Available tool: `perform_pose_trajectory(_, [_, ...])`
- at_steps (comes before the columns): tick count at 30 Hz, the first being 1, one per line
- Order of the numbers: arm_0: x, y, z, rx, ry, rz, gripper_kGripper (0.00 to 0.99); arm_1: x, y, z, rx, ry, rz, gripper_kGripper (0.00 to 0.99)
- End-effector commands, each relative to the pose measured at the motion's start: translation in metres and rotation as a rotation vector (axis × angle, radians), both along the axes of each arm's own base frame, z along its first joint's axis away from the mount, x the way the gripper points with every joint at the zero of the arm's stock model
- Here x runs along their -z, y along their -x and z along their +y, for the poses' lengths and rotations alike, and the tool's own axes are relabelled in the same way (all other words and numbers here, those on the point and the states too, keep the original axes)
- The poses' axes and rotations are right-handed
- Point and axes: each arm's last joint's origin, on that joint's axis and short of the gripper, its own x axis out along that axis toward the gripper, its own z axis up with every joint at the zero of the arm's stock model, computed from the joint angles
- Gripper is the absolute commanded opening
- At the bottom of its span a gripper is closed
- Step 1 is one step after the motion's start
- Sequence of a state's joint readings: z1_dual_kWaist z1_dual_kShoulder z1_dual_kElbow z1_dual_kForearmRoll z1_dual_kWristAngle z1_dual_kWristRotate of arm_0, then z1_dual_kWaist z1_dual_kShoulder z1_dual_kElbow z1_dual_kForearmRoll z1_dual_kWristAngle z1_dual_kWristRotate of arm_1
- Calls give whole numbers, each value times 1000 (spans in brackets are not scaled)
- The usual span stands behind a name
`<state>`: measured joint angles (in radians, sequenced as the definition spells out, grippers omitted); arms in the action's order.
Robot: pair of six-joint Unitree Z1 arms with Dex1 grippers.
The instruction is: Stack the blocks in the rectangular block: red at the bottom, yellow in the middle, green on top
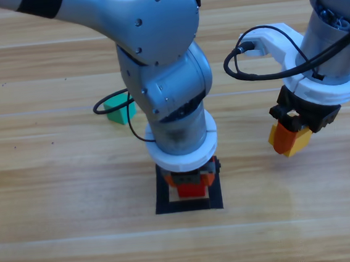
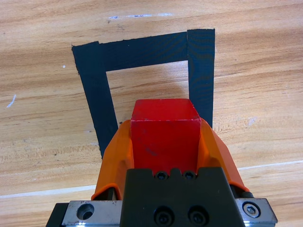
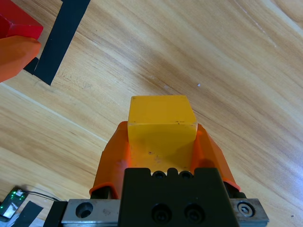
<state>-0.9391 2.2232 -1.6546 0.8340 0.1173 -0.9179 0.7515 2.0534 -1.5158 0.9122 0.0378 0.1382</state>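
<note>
No readable text, labels, brands or nos. on any surface in any view.

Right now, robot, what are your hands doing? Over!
Left gripper shut on red cube, over tape square. Right gripper shut on yellow cube, waiting aside. Green cube untouched.

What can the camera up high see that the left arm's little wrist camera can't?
Only the high view shows the green cube lying on the table behind the left arm, and the right gripper off to the right, shut on the yellow cube. Only the left wrist view shows the tape square's bare wooden middle up close. Both show the left gripper holding the red cube over that square.
</note>
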Motion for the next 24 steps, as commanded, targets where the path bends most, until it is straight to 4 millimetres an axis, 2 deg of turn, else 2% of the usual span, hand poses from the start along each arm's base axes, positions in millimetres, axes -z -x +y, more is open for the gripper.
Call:
perform_pose_trajectory(1, [27,9,-6,0,-60,40,25,-8,10,5,-36,-30,-10,189])
perform_pose_trajectory(18, [36,7,-7,-10,-80,44,26,-5,10,5,-30,-25,-4,189])
perform_pose_trajectory(20, [37,7,-7,-10,-82,43,52,-5,10,5,-32,-25,-4,189])
perform_pose_trajectory(21, [37,8,-7,-10,-83,44,120,-4,10,5,-31,-24,-3,189])
perform_pose_trajectory(22, [37,7,-7,-10,-82,43,298,-4,10,5,-33,-24,-3,189])
perform_pose_trajectory(24, [32,7,-7,-11,-75,35,920,-4,10,5,-31,-23,-2,189])
